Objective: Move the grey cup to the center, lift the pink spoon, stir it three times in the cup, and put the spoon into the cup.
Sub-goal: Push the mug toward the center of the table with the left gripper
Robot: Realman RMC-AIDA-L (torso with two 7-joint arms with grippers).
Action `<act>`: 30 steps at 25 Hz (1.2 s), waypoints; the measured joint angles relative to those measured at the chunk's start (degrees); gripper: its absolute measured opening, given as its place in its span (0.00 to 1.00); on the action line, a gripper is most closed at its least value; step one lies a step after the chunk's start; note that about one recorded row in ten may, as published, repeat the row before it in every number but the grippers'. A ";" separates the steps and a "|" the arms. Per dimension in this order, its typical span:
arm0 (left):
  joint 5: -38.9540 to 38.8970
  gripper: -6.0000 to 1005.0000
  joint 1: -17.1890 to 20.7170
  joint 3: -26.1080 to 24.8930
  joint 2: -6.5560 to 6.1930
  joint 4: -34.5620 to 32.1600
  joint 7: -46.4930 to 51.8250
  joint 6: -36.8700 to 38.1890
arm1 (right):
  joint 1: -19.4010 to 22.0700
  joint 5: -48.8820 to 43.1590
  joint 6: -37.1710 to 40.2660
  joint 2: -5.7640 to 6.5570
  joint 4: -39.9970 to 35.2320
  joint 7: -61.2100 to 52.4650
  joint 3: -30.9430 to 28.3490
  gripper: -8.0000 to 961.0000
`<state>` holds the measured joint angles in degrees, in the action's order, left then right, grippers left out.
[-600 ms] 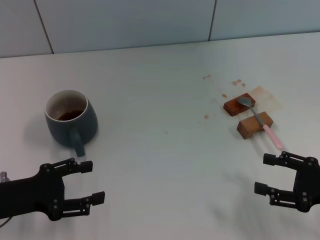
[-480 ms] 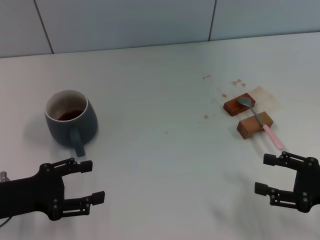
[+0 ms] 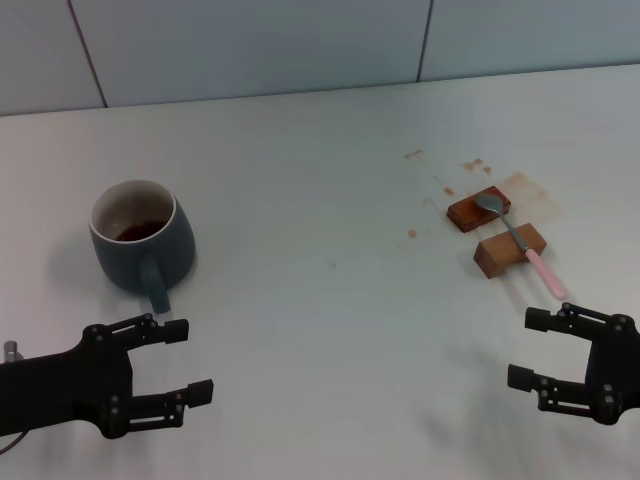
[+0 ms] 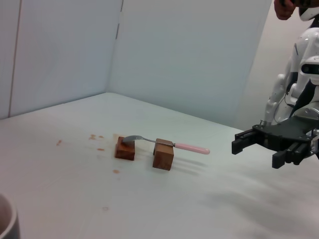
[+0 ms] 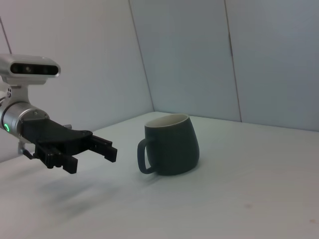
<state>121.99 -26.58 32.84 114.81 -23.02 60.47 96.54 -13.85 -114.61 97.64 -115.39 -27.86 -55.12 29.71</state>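
Observation:
The grey cup (image 3: 142, 243) stands upright at the table's left, handle toward me, brown stains inside; it also shows in the right wrist view (image 5: 171, 144). The pink spoon (image 3: 522, 243) lies at the right across two small brown blocks, bowl on the far block, pink handle toward me; it also shows in the left wrist view (image 4: 167, 143). My left gripper (image 3: 182, 361) is open and empty, just in front of the cup's handle. My right gripper (image 3: 527, 348) is open and empty, in front of the spoon's handle end.
The far brown block (image 3: 478, 208) and near brown block (image 3: 509, 251) hold the spoon off the table. Brown stains (image 3: 447, 186) spot the white table around them. A tiled wall (image 3: 300, 45) bounds the table's far edge.
My left gripper has shifted very slightly right. The cup, spoon and right gripper have not moved.

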 joint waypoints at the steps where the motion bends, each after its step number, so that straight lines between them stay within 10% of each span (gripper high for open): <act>1: 0.00 0.84 0.01 -0.02 0.04 0.00 -0.01 -0.08 | -0.05 0.00 0.00 0.00 0.00 -0.01 0.00 0.81; 7: 0.02 0.84 0.24 0.36 0.16 0.00 -0.52 -0.74 | -0.27 0.00 0.29 0.00 0.00 -0.03 -0.04 0.81; 30: -0.28 0.11 0.39 -1.03 0.67 -0.18 -0.70 -0.07 | -0.48 0.01 0.44 -0.06 -0.01 -0.16 -0.42 0.81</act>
<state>121.71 -26.19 31.81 115.48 -23.21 59.76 96.47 -14.32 -114.60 98.09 -115.45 -27.87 -55.28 29.29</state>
